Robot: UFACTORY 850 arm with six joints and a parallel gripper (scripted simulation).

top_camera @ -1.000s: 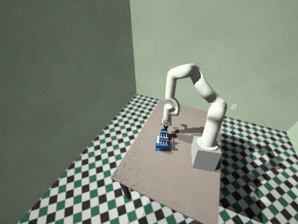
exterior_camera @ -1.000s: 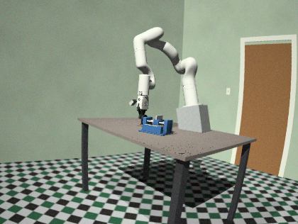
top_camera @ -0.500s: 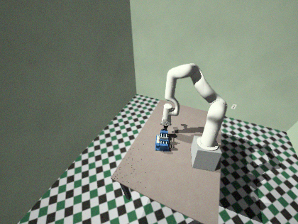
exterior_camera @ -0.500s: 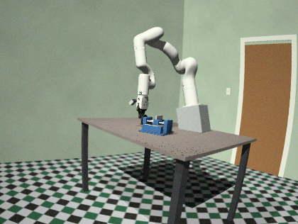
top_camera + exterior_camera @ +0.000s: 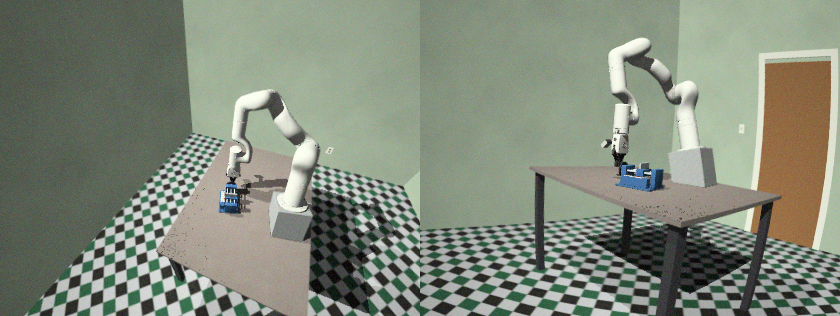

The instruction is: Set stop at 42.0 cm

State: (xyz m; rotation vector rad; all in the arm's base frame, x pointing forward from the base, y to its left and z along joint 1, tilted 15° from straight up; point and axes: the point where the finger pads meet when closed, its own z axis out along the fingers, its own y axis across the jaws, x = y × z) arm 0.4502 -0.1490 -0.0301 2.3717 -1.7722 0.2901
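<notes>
I am looking at the blue stop fixture (image 5: 640, 179) sitting on the grey-brown table (image 5: 700, 200), just beside the arm's grey pedestal (image 5: 707, 170) and nearer the table's far-left side as the exterior camera shows it. In the top view the fixture (image 5: 229, 199) is lying with its long axis running roughly from the far edge of the table toward the near edge, its pale rails running lengthwise along that axis. From the exterior camera the same axis is running left to right, with the end that I take to be the handwheel end pointing left, toward the gripper (image 5: 618, 161). A small grey block (image 5: 644, 165) is standing on the rails near the middle of the fixture; I am reading it as the stop, though it is too small for me to judge its position along the rails. The white arm (image 5: 280, 117) is arching up from the pedestal and coming down almost vertically, wrist pointing straight at the table, with the gripper (image 5: 232, 179) sitting at the fixture's far end. The jaws are clenched on something narrow there, and I am taking it to be the handwheel, which the fingers are hiding from both cameras. Behind the table a brown door (image 5: 797, 145) is standing in the green wall.
</notes>
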